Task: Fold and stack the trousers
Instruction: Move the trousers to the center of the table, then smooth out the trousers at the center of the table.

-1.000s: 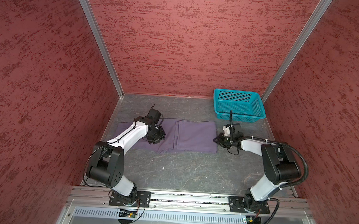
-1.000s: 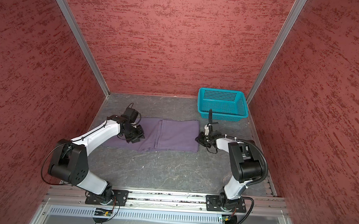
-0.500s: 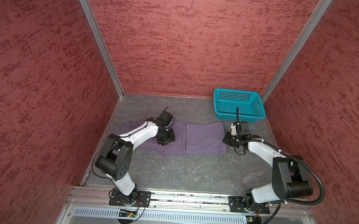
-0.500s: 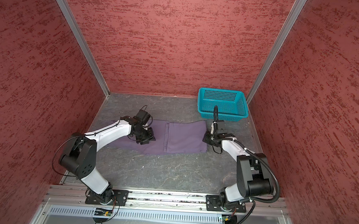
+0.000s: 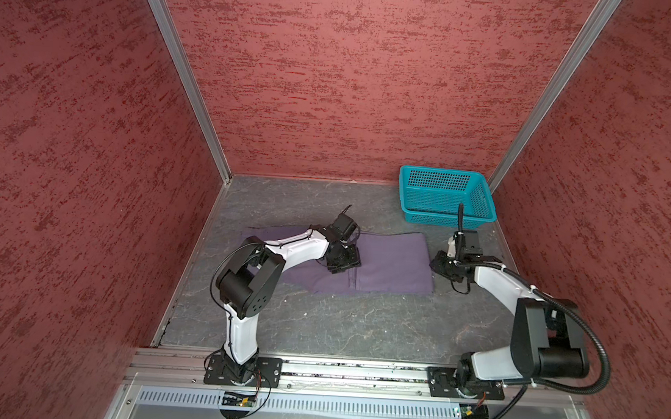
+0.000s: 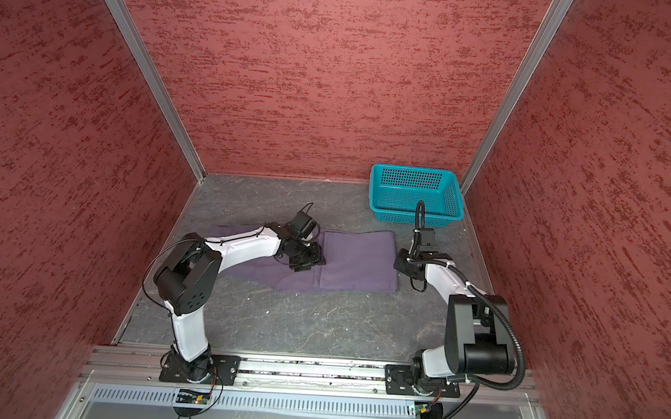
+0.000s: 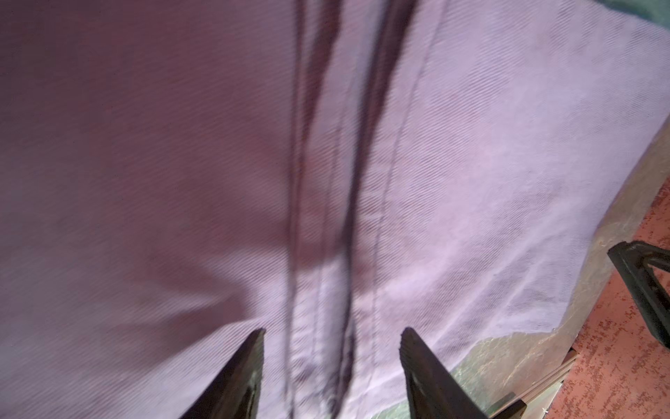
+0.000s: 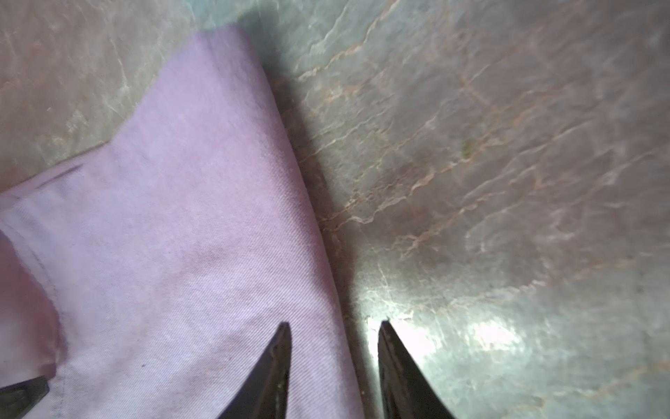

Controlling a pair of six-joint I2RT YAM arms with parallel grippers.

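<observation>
Trousers (image 5: 390,264): folded once, flat on the tabletop (image 5: 320,324), centre. My left gripper (image 7: 331,335) released above the hem seam (image 7: 301,217); my right gripper (image 8: 333,326) released astride their right edge. Advice: lift clear, re-pinch both layers squarely.

Grey veined tabletop (image 5: 320,328), purple trousers (image 5: 390,264) flat, teal basket (image 5: 428,219)

I find both top views set high above the front rail (image 5: 337,370), tilted down toward the back wall (image 5: 352,81), far off. They share the whole table (image 5: 339,329), trousers (image 5: 386,264) and basket (image 5: 428,219), offset slightly sideways. My left wrist camera looks along the left gripper (image 7: 333,330), very close, straight onto the trousers' seam. My right wrist camera looks along the right gripper (image 8: 335,323), equally close, onto the trousers' edge and bare table. All four views share the trousers.
</observation>
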